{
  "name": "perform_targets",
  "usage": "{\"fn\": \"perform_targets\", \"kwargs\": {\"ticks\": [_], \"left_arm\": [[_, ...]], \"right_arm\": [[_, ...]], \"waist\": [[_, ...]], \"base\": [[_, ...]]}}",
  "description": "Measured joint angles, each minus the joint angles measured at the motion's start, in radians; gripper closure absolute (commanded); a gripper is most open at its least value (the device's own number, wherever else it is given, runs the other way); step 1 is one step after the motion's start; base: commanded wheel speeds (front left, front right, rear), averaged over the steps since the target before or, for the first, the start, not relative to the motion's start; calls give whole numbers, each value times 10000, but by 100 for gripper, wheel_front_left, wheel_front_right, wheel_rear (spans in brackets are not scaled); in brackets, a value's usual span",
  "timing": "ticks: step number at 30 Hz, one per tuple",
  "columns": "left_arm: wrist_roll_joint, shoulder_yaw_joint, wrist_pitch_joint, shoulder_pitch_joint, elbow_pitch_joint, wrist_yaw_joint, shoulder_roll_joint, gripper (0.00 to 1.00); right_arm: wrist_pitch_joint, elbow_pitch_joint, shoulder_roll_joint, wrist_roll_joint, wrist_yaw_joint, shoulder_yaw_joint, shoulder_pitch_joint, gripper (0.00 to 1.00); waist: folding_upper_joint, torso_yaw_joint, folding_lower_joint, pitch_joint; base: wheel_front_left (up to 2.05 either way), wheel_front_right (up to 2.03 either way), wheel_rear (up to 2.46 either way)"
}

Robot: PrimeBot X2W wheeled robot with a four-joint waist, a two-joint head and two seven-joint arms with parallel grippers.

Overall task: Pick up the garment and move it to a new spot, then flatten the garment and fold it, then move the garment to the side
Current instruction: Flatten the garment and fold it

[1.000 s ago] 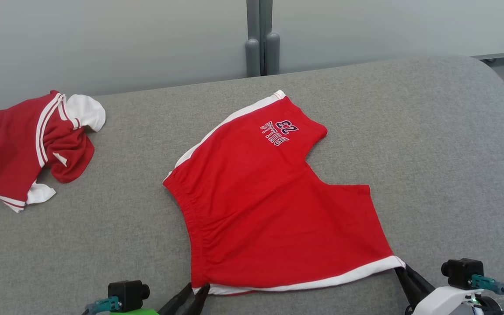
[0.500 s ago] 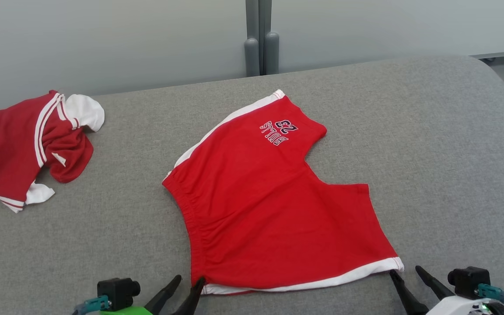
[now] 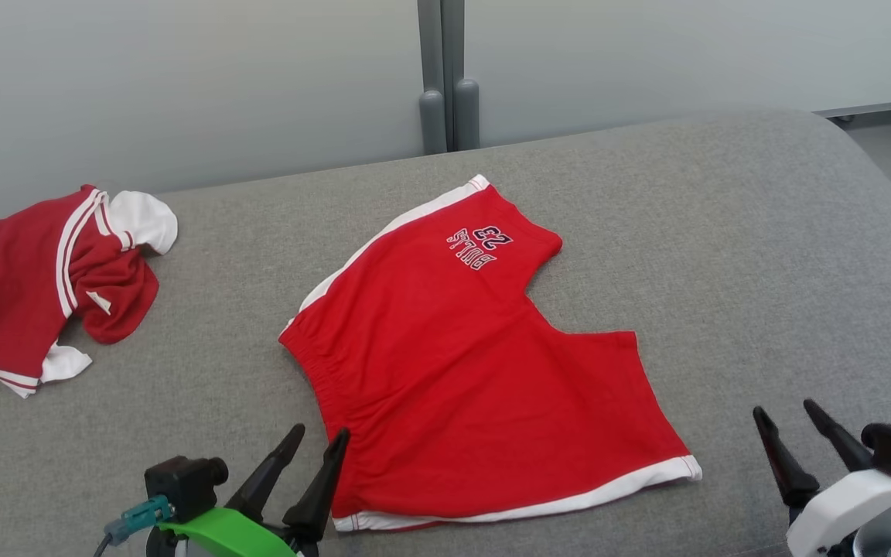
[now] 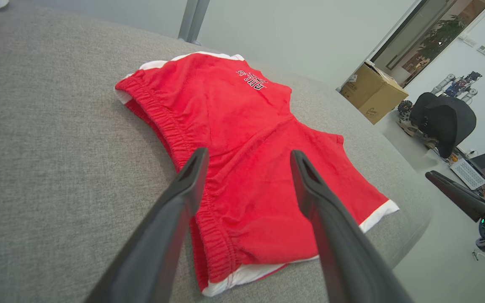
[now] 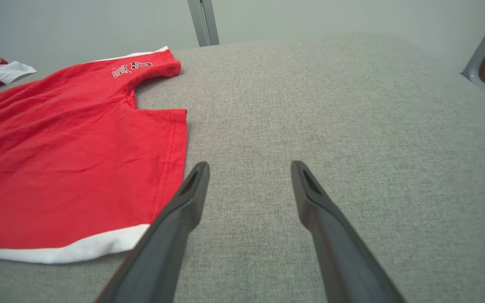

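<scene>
The left gripper [image 3: 320,432] and right gripper [image 3: 784,408] had just released the near corners of the shorts [image 3: 469,371] and pulled back, fingers apart and empty. The shorts lay flat in the middle of the cushion [image 3: 762,232], so flattening looked done and folding was likely next.

The shorts [image 3: 461,371] are bright red with a white side stripe, a white hem band and dark lettering outlined in white. The crumpled garment [image 3: 28,294] at the left edge of the cushion [image 3: 724,255] is deeper red, white-striped. The cushion is flecked grey.
</scene>
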Motion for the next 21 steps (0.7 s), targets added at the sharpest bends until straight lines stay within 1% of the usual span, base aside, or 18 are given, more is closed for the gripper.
{"fn": "perform_targets", "kwargs": {"ticks": [4, 8, 10, 12, 13, 16, 20, 21], "left_arm": [[550, 125, -90, -363, -232, 305, -105, 0], [901, 255, -171, -524, -341, 596, -380, 0], [1143, 389, -174, -542, -339, 871, -479, 0], [1298, 550, -176, -545, -334, 1133, -508, 0], [1298, 550, -176, -545, -334, 1133, -508, 0], [1538, 882, -178, -545, -343, 1553, -593, 0], [1969, 1285, -178, -544, -499, 1939, -633, 0], [2243, 1521, -178, -544, -662, 2033, -640, 0]], "right_arm": [[-40, -506, -192, -119, -255, -441, -435, 0], [-84, -970, -155, -125, -583, -897, -761, 0], [-102, -1225, -115, -125, -761, -1043, -848, 0], [-111, -1496, -21, -127, -838, -1070, -955, 0], [-111, -1496, -21, -127, -838, -1070, -955, 0], [-111, -1896, 174, -215, -859, -1051, -1186, 0], [-123, -2245, 364, -364, -938, -953, -1330, 0], [-125, -2368, 489, -376, -1030, -928, -1332, 0]], "waist": [[0, -20, 0, -154], [0, 38, 0, -287], [0, 89, 0, -342], [0, 145, 0, -392], [0, 145, 0, -392], [0, 207, 0, -440], [0, 265, 0, -452], [0, 302, 0, -450]], "base": [[0, 0, 0], [0, 0, 0], [0, 0, 0], [0, 0, 0], [0, 0, 0], [0, 0, 0], [0, 0, 0], [0, 0, 0]]}}
